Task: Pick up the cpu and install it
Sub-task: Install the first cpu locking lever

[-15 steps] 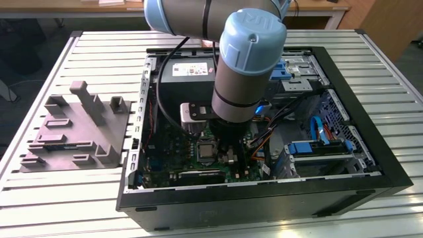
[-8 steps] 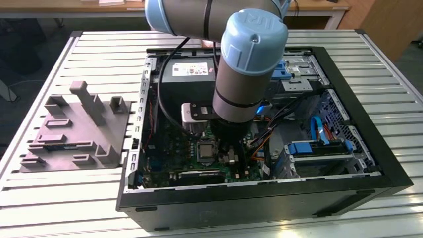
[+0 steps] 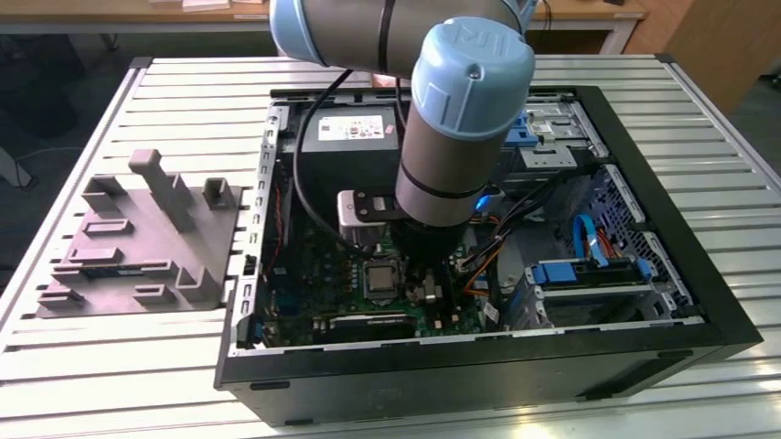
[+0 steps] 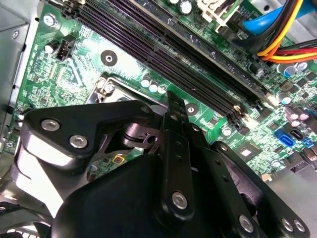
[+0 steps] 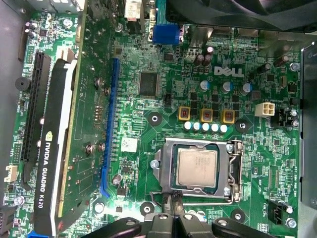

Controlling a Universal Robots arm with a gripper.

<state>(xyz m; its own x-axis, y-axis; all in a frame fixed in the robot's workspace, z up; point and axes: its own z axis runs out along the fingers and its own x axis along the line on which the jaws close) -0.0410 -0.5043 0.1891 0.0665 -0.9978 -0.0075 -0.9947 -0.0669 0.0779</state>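
While my arm (image 3: 445,128) reaches down into the open computer case (image 3: 683,302), my gripper (image 5: 172,204) hangs low over the green motherboard (image 5: 148,64), right at the edge of the metal-framed socket (image 5: 233,171). The cpu (image 5: 197,166) lies flat inside that socket, its pale silvery top facing up, the frame around it on all sides. My fingertips (image 5: 173,201) sit close together just beside the socket's rim and hold nothing; they are not on the chip. In the second wrist view my black linkage (image 4: 173,163) covers most of the socket, with the long memory slots (image 4: 163,44) running past it. A graphics card (image 5: 59,144) stands in its slot well apart from the socket. In the exterior view, a grey tray (image 3: 134,242) rests on the slatted table (image 3: 110,366) at the exterior view's left of the case
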